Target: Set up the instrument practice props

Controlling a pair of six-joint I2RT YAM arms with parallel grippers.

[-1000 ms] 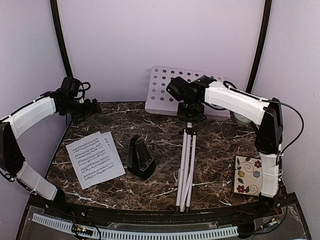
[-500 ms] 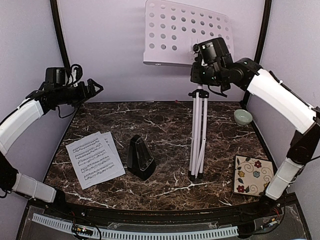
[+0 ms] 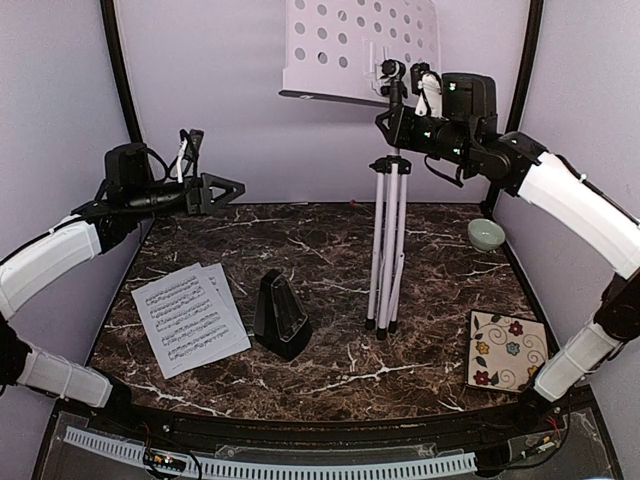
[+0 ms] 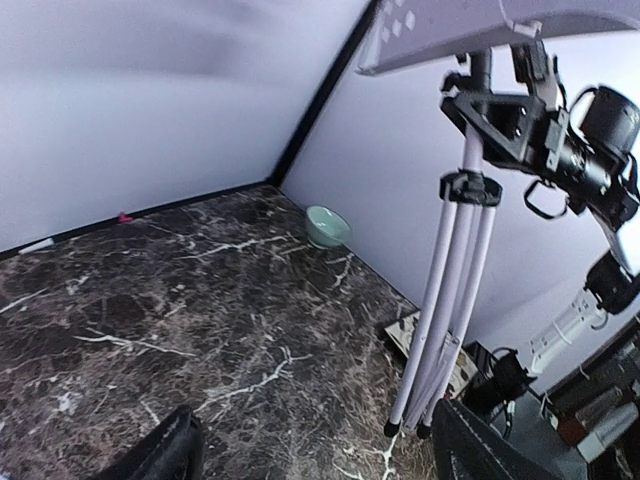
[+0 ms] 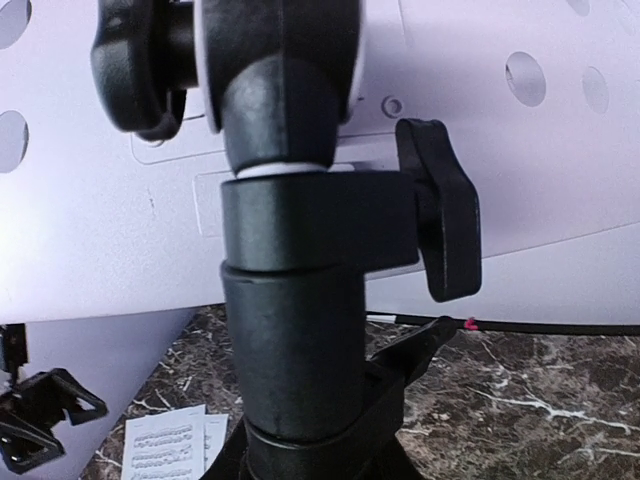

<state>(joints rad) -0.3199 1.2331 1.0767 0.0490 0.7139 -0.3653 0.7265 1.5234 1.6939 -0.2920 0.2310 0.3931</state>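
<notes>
The white music stand stands upright, its hole-dotted desk (image 3: 360, 50) high at the back. Its silver tripod pole (image 3: 385, 250) has the legs folded together, feet on the marble table. My right gripper (image 3: 397, 118) is shut on the stand's black neck (image 5: 300, 300) just under the desk (image 5: 500, 150). My left gripper (image 3: 225, 190) is open and empty, raised in the air left of the stand. Its view shows the pole (image 4: 450, 290) above its right fingertip. The two music sheets (image 3: 190, 318) lie at the front left. The black metronome (image 3: 281, 315) stands beside them.
A pale green bowl (image 3: 486, 234) sits at the back right, also in the left wrist view (image 4: 328, 225). A floral tile (image 3: 508, 350) lies at the front right near the right arm's base. Purple walls close in the table's back and sides.
The right gripper has lifted the stand from lying on the table to upright and shifted it slightly left. The left gripper has risen and moved right toward the stand.
</notes>
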